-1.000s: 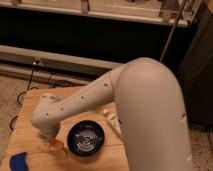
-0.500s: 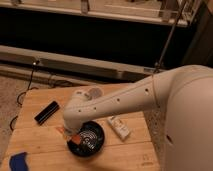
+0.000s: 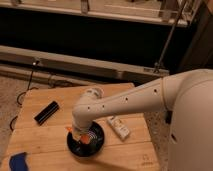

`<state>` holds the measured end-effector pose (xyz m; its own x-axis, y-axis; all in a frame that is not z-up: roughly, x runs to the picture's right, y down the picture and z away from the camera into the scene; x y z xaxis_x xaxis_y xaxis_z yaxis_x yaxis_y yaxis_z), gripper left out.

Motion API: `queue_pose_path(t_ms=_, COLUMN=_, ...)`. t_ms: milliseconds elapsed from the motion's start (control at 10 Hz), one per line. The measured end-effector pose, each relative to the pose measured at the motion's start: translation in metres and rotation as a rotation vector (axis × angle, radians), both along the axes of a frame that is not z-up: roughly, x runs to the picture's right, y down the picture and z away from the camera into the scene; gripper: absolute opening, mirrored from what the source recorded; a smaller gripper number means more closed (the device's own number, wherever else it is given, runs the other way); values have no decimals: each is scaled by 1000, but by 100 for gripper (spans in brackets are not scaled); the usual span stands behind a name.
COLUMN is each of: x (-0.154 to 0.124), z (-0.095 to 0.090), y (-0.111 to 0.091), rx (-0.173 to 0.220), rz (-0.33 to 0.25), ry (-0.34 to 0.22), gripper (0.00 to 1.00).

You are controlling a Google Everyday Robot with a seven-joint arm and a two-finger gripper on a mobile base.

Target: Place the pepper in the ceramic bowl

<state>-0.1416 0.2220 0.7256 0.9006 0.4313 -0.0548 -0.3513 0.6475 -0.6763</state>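
So the pepper [image 3: 86, 138] is sitting right over the ceramic bowl [image 3: 86, 145], toward the middle of the bowl's black inside. From my view it's just an orange blob partly tucked under the arm, and its long axis seems to run roughly left to right across the bowl, but I honestly can't say which end points where. Can't tell either whether it's lying on the bowl or still just above it.

The gripper [image 3: 80, 134] is down over the bowl's upper-left part, right against the pepper. There's a bit of orange at its left edge too. Whether it's clamped on the pepper or has let go, I cannot tell from here, the white arm [image 3: 125, 102] covers too much.

Just right of the bowl, a small white box-like thing [image 3: 118, 127] lies on the wooden surface [image 3: 45, 135]. Up-left of the bowl, well apart, there's a black bar-shaped object [image 3: 46, 112] lying diagonally. Down-left of the bowl, at the surface's near corner, the blue cloth [image 3: 19, 161].
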Motion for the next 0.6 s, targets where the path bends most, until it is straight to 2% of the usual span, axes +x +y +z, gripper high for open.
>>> queue_pose_path(t_ms=300, x=-2, z=14, y=13, rx=-10, rz=-63, ry=45, gripper=52)
queue_pose_path(t_ms=500, x=2, z=19, y=16, rx=-23, rz=-72, ry=86, gripper=72)
queue_pose_path(t_ms=600, x=4, z=21, y=18, rx=-29, rz=-69, ry=102, gripper=78)
